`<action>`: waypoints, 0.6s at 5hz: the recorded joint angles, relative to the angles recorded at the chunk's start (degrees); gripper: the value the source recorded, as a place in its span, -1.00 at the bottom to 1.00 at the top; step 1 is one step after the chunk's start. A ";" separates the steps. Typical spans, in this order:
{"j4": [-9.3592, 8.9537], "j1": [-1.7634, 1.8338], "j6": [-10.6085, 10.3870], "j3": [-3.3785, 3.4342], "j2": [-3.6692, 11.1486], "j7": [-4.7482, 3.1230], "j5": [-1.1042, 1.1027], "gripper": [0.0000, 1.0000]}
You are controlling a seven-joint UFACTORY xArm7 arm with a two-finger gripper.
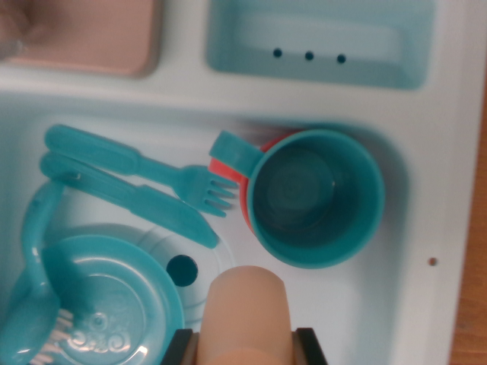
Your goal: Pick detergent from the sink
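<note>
A peach-coloured detergent bottle [247, 308] stands at the bottom middle of the wrist view, over the pale sink basin [358, 304]. My gripper [245, 341] is shut on it, with one black finger [179, 348] on its left side and the other on its right. The bottle's lower part is cut off by the frame edge, and it sits just right of the dark drain hole [181, 270].
A teal cup [316, 198] stands close above the bottle, with a red object [227, 169] behind its handle. A teal fork [152, 167], knife [144, 201], plate [106, 304] and spoon [30, 274] lie to the left. A recessed teal tray [319, 38] and a pink block [84, 34] are along the top.
</note>
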 joint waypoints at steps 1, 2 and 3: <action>0.00 0.00 0.00 0.00 0.00 0.00 0.00 1.00; 1.99 0.03 2.59 0.02 -0.61 0.09 -0.11 1.00; 1.99 0.03 2.59 0.02 -0.61 0.09 -0.11 1.00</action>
